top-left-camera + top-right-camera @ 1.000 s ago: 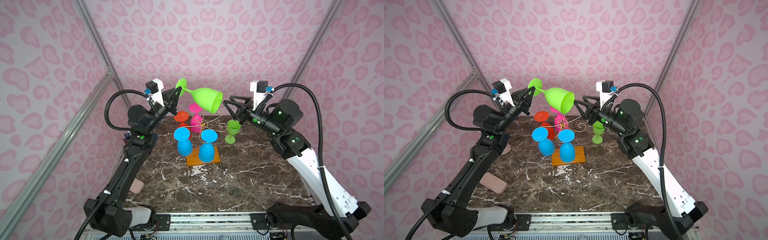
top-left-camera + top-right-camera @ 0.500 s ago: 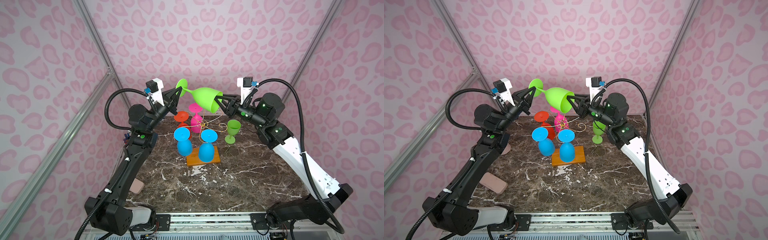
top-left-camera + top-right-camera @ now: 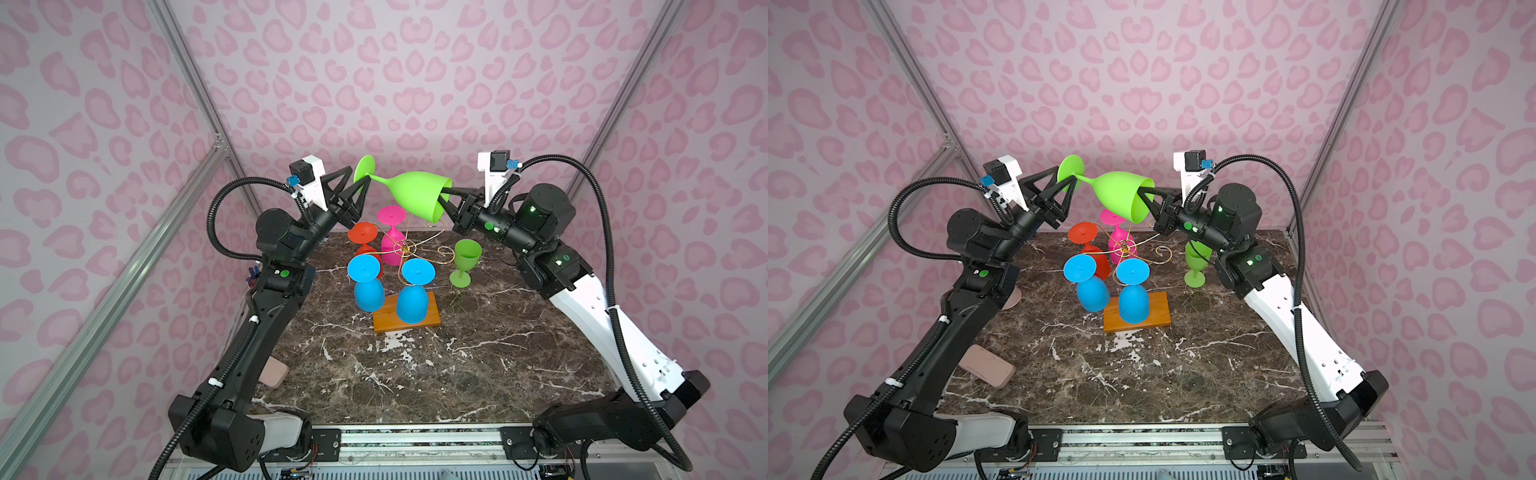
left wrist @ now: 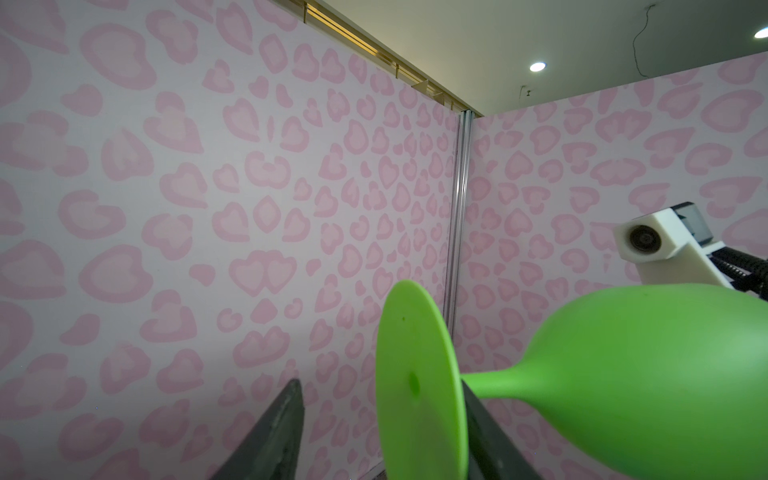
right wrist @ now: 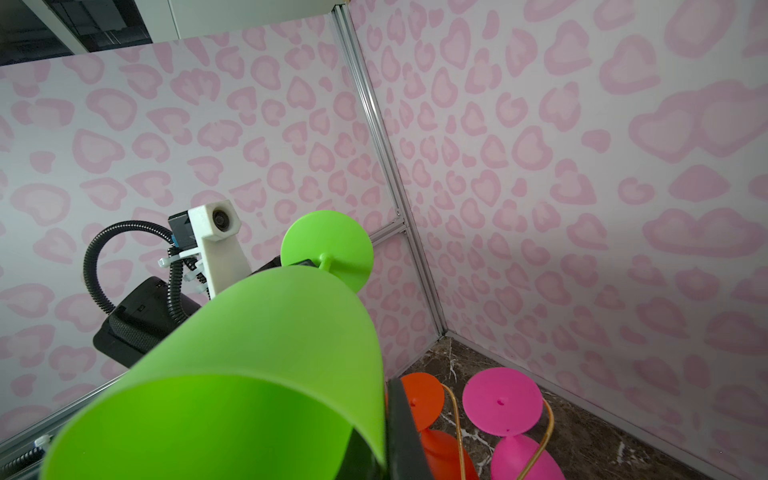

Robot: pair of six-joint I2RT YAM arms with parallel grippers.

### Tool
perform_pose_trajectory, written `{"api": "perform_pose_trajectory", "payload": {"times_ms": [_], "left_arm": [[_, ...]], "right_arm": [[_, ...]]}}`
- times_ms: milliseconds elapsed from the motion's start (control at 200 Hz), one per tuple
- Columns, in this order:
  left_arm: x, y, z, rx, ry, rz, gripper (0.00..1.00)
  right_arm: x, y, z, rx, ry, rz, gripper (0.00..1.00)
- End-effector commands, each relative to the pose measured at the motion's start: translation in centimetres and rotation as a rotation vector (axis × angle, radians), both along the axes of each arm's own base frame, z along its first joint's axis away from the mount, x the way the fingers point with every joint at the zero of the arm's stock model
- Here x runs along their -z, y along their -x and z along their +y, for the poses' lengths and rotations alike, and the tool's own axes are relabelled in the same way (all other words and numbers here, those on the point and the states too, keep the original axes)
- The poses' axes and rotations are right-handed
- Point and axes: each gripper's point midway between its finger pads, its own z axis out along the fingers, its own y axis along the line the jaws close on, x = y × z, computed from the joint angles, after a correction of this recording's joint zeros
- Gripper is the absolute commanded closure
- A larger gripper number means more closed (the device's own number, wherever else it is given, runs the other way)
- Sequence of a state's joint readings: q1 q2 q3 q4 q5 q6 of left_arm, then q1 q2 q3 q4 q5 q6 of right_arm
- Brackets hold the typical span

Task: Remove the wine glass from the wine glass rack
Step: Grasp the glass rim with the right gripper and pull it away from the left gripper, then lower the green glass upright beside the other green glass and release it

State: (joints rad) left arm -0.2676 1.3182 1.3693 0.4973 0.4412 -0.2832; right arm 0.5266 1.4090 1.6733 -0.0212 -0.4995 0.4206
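- Wine glass [image 3: 409, 194], lime green, is off the rack [image 3: 401, 248]; it lies on its side in the air above the rack, foot toward my left arm, mouth toward my right
- my right gripper [image 3: 441, 200] is clamped tight on the rim of the wine glass; one finger goes inside the bowl, one stays outside; right wrist view shows the outer finger [image 5: 400, 432] flat against the rim
- my left gripper [image 3: 360, 183] is spread wide at the stem, right by the foot; in the left wrist view one finger [image 4: 278, 436] sits well clear of the foot, the other [image 4: 484, 432] is close beside the stem; cannot tell if that one touches; nothing gripped on this side
- rack is gold wire on a wooden base [image 3: 432, 318], mid marble table [image 3: 478, 374]
- hanging upside down on it: left blue glass [image 3: 368, 291] and right blue glass [image 3: 412, 303] on the near side; pink glass [image 3: 386, 255] and orange glass [image 3: 362, 232] on the far side
- second green glass [image 3: 465, 257] stands upright on the table, just beside a curled arm on the rack's right
- beige case [image 3: 274, 371] lies flat on the table by my left arm
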Motion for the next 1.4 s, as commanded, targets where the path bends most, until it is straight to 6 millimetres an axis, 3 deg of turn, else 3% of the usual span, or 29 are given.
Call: {"api": "perform_pose_trajectory", "payload": {"times_ms": [0,90,115,215,385,520,760,1035,1275,1395], "left_arm": [[-0.7,0.4,0.8,-0.050,0.004,-0.034,0.26],[-1.4,1.1,1.6,-0.099,-0.007,-0.068,0.20],[-0.3,0.8,1.6,-0.114,-0.022,-0.052,0.19],[-0.5,1.4,2.9,-0.186,-0.024,-0.067,0.16],[-1.0,2.7,4.9,-0.301,-0.037,-0.095,0.11],[-0.5,3.7,6.8,-0.409,-0.053,-0.106,0.07],[0.7,5.5,9.6,-0.557,-0.060,-0.121,0.01],[4.2,6.5,13.6,-0.790,-0.102,-0.102,0.03],[6.9,6.6,14.8,-0.812,-0.113,-0.064,0.03],[7.3,7.2,15.4,-0.833,-0.108,-0.075,0.03]], "right_arm": [[-0.8,-0.6,-2.4,0.082,0.000,-0.014,1.00],[-1.1,-1.5,-5.5,0.165,0.005,0.003,1.00],[-1.0,-1.8,-6.5,0.193,0.010,0.016,1.00],[0.0,-3.7,-10.8,0.328,0.042,0.087,1.00],[3.8,-6.7,-16.2,0.531,0.202,0.214,1.00],[8.3,-9.7,-19.3,0.664,0.389,0.348,1.00],[14.0,-12.9,-21.7,0.752,0.605,0.496,1.00],[18.9,-14.7,-25.1,0.866,0.842,0.621,1.00],[23.6,-16.7,-25.5,0.831,0.945,0.741,1.00],[25.7,-17.8,-25.9,0.823,0.976,0.791,1.00]]}}
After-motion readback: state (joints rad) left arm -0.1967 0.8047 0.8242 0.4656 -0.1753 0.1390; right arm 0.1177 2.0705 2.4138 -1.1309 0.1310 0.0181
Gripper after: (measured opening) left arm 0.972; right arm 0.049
